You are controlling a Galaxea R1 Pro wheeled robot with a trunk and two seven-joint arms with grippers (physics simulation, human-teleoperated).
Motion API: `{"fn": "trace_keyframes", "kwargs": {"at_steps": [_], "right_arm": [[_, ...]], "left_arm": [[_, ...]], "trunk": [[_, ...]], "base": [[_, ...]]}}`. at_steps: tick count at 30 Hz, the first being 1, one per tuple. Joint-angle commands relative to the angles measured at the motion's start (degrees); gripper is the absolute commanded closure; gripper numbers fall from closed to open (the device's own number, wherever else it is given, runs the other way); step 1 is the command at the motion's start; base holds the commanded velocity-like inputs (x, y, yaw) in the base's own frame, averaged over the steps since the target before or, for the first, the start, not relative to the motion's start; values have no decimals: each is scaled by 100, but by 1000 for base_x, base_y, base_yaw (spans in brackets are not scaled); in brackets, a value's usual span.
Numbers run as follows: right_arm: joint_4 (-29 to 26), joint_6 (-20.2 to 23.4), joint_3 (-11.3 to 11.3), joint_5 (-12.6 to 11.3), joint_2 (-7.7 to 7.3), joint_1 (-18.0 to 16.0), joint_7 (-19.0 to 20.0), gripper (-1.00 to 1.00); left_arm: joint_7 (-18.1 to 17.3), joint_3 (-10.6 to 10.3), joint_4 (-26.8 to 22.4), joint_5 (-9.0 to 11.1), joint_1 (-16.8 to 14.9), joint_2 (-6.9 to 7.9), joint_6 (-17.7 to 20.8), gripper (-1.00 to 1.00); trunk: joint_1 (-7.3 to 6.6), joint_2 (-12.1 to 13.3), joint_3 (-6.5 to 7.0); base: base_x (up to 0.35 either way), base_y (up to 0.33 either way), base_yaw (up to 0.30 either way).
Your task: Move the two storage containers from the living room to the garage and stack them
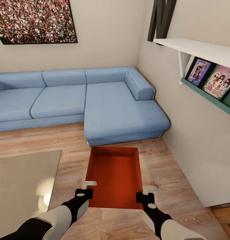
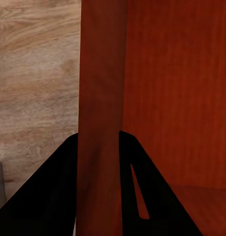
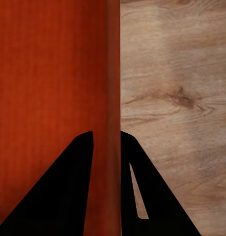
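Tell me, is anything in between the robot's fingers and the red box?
No, nothing visible is in between. The left gripper has one of the fingers on each side of the red box's wall, and the right gripper straddles the opposite wall the same way. Both are already on the box.

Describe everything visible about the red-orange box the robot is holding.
The box is a plain red-orange rectangular container, open-topped with straight sides and a faintly ribbed inside. It sits level in front of the blue sofa, above the wood floor. The left claw pinches its left wall and the right claw its right wall, one finger inside, one outside.
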Motion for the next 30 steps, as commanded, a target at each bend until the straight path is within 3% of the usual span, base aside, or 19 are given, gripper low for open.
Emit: {"fn": "trace_keyframes", "kwargs": {"at_steps": [1,30], "right_arm": [[-122,-108,-174,92,4,-6,-11,100],[-122,-118,-174,92,4,-6,-8,100]], "left_arm": [[196,107,22,95,-1,12,-26,100],[196,104,15,83,-1,4,-26,100]], "trunk": [[1,-4,4],[1,-4,271]], "base": [[0,0,86],[0,0,85]]}}
